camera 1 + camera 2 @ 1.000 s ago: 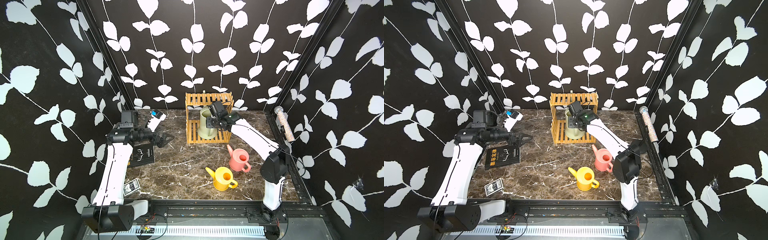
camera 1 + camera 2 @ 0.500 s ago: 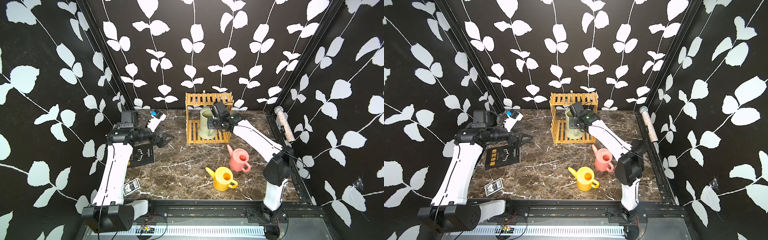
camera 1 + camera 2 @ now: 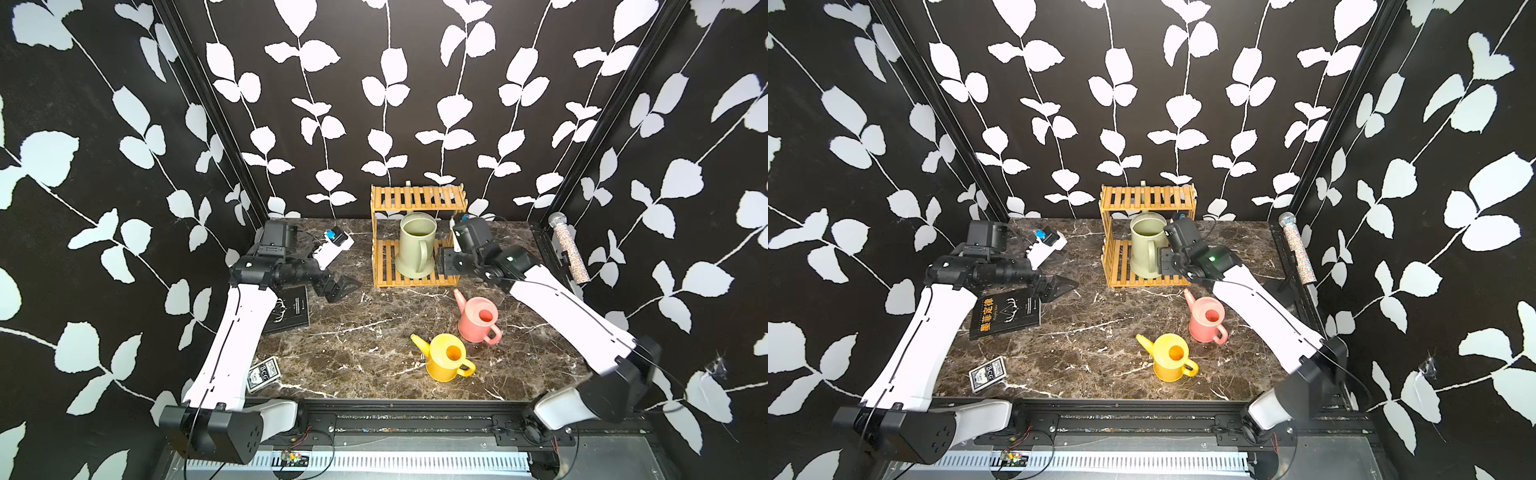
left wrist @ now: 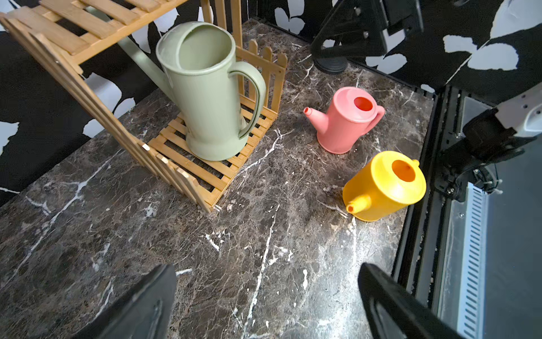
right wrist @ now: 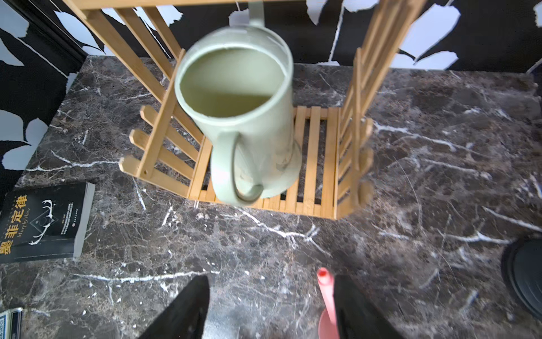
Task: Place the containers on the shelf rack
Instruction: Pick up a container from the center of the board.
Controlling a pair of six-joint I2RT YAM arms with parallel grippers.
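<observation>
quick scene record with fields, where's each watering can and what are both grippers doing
green can: upright on the lower tier of the shelf rack, handle facing front
pink can: upright on the table, in front of the rack
yellow can: upright on the table, beside the pink can
right gripper: open, empty, by the rack's front edge
left gripper: open, empty, above the table
not yet on rack: pink can, yellow can

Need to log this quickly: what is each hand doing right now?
Left hand: open, holding nothing.
Right hand: open, holding nothing, clear of the sage-green plastic watering can.
</observation>
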